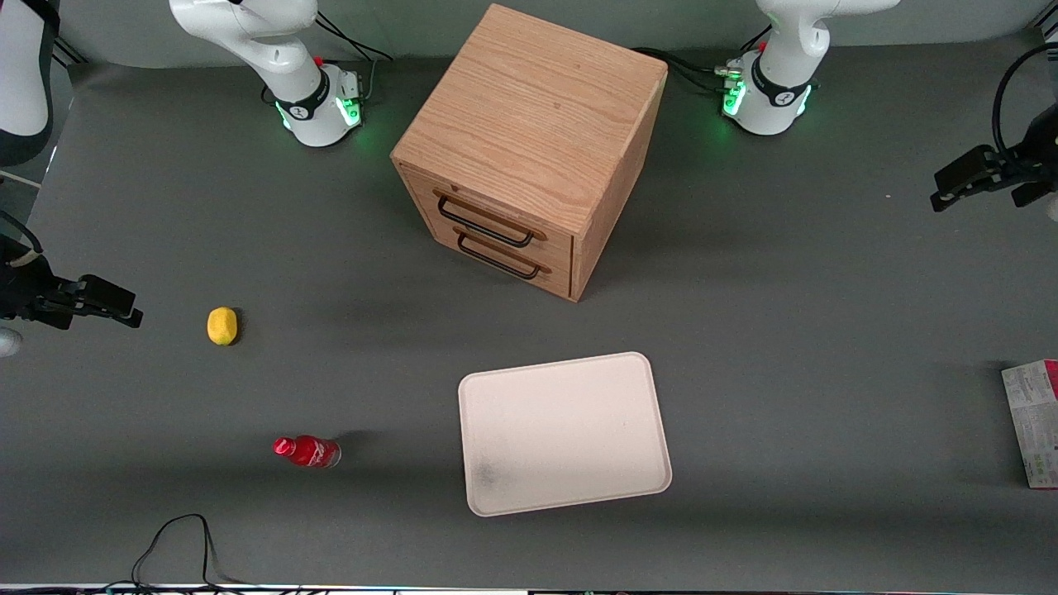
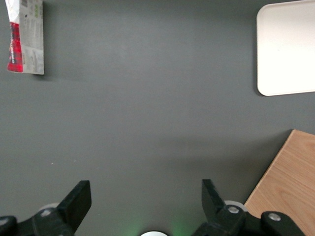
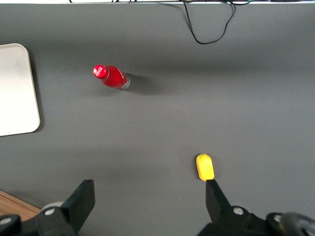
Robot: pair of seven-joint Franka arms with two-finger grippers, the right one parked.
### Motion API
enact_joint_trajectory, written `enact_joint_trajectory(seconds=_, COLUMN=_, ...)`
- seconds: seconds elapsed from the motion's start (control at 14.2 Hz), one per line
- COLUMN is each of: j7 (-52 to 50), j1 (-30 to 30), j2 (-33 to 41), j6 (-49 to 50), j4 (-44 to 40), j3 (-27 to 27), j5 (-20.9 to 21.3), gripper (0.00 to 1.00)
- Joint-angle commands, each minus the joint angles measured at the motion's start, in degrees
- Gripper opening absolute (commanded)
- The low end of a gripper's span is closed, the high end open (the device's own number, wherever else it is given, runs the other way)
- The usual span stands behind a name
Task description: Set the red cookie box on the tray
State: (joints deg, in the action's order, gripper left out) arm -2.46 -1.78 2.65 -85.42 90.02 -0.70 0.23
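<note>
The red cookie box (image 1: 1033, 421) lies flat on the table at the working arm's end, partly cut off by the frame edge. It also shows in the left wrist view (image 2: 25, 37), with its red plaid side and pale printed face. The tray (image 1: 564, 432), pale pinkish-white with a dark smudge near one corner, lies in front of the drawer cabinet with nothing on it, and shows in the left wrist view (image 2: 287, 46). My left gripper (image 1: 950, 188) hangs above the table at the working arm's end, farther from the front camera than the box. It is open and empty (image 2: 145, 189).
A wooden two-drawer cabinet (image 1: 529, 149) stands mid-table, farther from the front camera than the tray; its top shows in the left wrist view (image 2: 288, 182). A yellow lemon (image 1: 221, 326) and a small red bottle (image 1: 307, 451) lie toward the parked arm's end. A black cable (image 1: 178, 545) loops at the near edge.
</note>
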Motion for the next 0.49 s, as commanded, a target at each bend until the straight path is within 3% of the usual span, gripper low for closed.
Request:
enact_joint_trajectory(seconds=0.0, j7=2.88, j1=-4.27, j2=-4.22, j6=-0.88, j4=-4.40, j3=-0.18, j5=-0.14, gripper=1.00)
enact_joint_trajectory(seconds=0.42, j7=14.47, j1=-15.69, j2=-17.30, j6=-1.50, j4=-17.13, j3=-2.11, j5=1.09, gripper=1.00)
